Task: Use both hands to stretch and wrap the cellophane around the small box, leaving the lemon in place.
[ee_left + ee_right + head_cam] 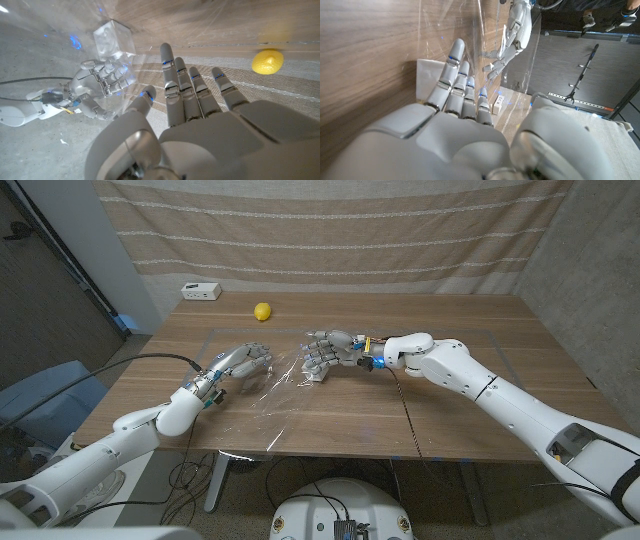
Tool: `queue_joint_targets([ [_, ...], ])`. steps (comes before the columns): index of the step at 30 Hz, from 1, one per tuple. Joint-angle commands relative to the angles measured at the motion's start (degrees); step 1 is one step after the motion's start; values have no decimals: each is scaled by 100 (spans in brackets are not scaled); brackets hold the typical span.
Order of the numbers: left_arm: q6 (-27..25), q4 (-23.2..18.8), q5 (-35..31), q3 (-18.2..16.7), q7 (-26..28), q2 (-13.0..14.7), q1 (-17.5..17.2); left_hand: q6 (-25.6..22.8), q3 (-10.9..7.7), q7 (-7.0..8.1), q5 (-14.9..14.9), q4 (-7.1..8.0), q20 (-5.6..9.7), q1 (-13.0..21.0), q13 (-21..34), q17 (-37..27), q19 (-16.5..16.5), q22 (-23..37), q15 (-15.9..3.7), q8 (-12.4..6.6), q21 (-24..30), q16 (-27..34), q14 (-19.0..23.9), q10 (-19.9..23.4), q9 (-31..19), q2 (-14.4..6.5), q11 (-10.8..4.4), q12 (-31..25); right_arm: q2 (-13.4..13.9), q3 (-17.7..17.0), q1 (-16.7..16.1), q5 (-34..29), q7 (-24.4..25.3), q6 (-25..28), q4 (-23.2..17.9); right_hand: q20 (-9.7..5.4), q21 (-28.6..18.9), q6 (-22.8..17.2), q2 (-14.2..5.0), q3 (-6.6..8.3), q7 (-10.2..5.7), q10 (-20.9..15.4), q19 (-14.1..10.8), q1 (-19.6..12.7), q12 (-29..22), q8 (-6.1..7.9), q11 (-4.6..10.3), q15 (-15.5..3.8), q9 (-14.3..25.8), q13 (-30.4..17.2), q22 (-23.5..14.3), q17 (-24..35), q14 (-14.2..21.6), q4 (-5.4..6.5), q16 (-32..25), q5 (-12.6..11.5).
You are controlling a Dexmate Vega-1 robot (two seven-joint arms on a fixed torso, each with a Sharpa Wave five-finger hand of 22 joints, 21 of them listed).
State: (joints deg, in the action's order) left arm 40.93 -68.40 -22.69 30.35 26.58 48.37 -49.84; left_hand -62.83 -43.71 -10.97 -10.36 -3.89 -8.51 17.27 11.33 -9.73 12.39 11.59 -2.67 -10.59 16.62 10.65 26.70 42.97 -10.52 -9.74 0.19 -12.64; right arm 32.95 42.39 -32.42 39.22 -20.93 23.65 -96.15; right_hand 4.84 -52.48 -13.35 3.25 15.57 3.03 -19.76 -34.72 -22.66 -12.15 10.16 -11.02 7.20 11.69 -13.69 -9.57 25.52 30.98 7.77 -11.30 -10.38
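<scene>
Robotics lab or test room. Evidence: wooden tabletop [470,420] on a metal frame, striped cloth backdrop [330,230] hung behind it, loose cables [190,475] on the grey floor [570,65] beneath, a small white device [201,291] at the tabletop's far edge beyond the fingers.

Cellophane [268,395] between two hands on the table [470,420]
Left hand [240,364] sits left of it, right hand [325,354] right; lemon [262,311] lies behind.
</scene>
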Motion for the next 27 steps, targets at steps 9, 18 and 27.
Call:
queue_joint_targets([
  [9,-2,17,39,5,5,-35,39,40,-40,5,5,23,-17,34,20,-24,33,19,-124,-11,-3,-4,41,-21,-14,-57,15,7,189,123,205,-684,-451,-488,-41,207,107,57,361,-512,-256,101,-292,741,29,115,112,18,-35,16,-58,-116,225,107,-148,-204],
  [18,44,9,160,-25,-41,-51,16,37,-46,9,5,29,-25,34,21,-22,45,19,-113,-15,2,-2,57,-6,-15,-51,1,2,254,-5,-210,-1573,242,-1728,-279,215,430,-698,-1002,918,-338,-115,954,-1109,-11,220,238,-78,-83,35,-118,-130,-347,-1433,-13,-469],
  [27,296,10,696,-296,-10,-98,-105,23,-1,-8,16,20,-45,0,21,-22,134,20,-102,-24,39,37,183,42,-14,36,16,-12,397,447,161,-2755,167,-1426,-543,365,1066,-1601,-1223,1451,-360,-369,2192,-1211,-68,350,478,-417,-82,67,-41,-375,-1109,-1634,28,-622],
])
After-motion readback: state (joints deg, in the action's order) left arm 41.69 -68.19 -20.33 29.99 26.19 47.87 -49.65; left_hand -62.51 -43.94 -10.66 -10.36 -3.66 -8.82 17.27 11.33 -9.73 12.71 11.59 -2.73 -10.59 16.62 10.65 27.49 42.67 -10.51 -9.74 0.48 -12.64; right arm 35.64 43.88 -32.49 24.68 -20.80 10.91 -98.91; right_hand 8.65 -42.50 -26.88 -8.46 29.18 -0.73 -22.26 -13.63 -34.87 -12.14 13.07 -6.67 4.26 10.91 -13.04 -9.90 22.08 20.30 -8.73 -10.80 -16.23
